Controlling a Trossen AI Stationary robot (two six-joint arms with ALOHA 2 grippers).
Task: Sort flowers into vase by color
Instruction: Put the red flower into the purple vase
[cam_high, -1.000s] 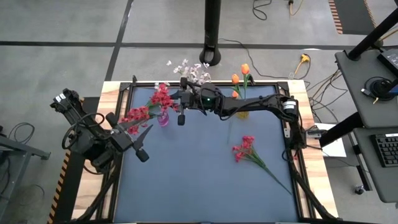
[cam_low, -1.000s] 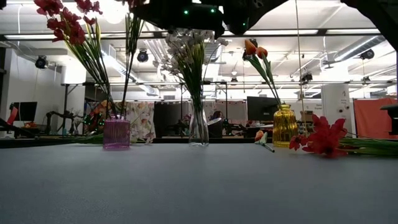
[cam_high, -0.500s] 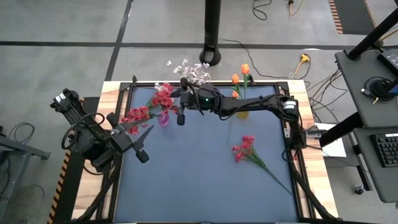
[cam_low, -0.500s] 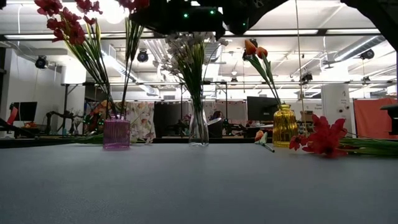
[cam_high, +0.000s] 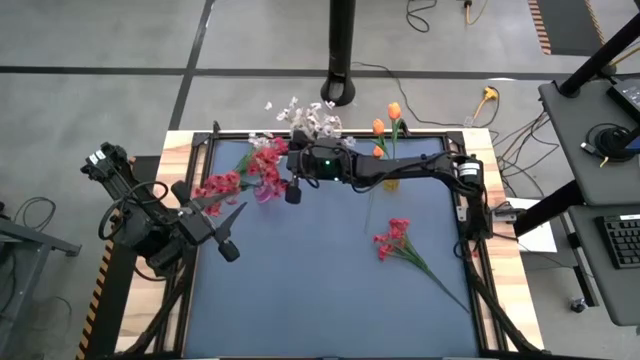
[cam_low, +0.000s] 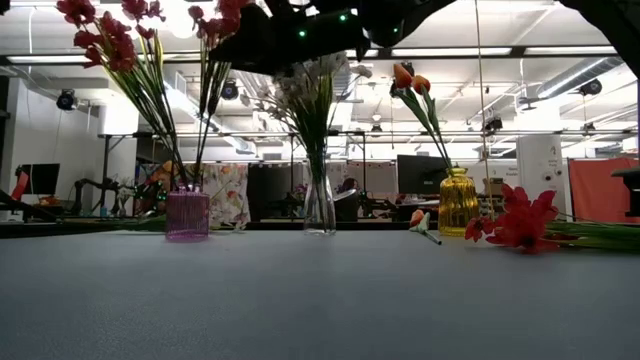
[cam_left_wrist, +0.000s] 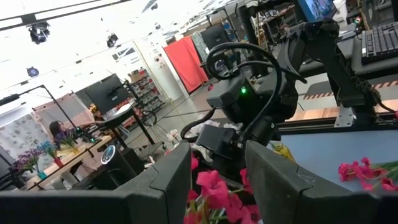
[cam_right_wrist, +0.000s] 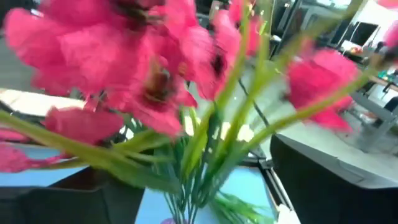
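A pink vase (cam_low: 187, 215) holds two red flower sprays. One leans toward the table's left, and its blossoms (cam_high: 215, 186) are near my left gripper (cam_high: 222, 212). That gripper is open, and the blossoms (cam_left_wrist: 214, 190) show in the gap between its fingers. The other red spray (cam_high: 268, 160) stands upright in the vase. My right gripper (cam_high: 284, 170) is open beside it, with one finger on each side of its stems (cam_right_wrist: 199, 155). White flowers stand in a clear vase (cam_low: 319, 205). Orange buds (cam_low: 408, 78) stand in a yellow vase (cam_low: 458, 203).
One more red spray (cam_high: 392, 238) lies on the blue mat at the right, with its stem running toward the near right corner. The three vases stand in a row along the far edge. The near half of the mat (cam_high: 300, 300) is bare except for the lying spray's stem.
My right gripper has opened over the pink vase and tipped a little, letting go of the upright red spray. The spray's blossoms have sunk lower and now sit closer to the gripper.
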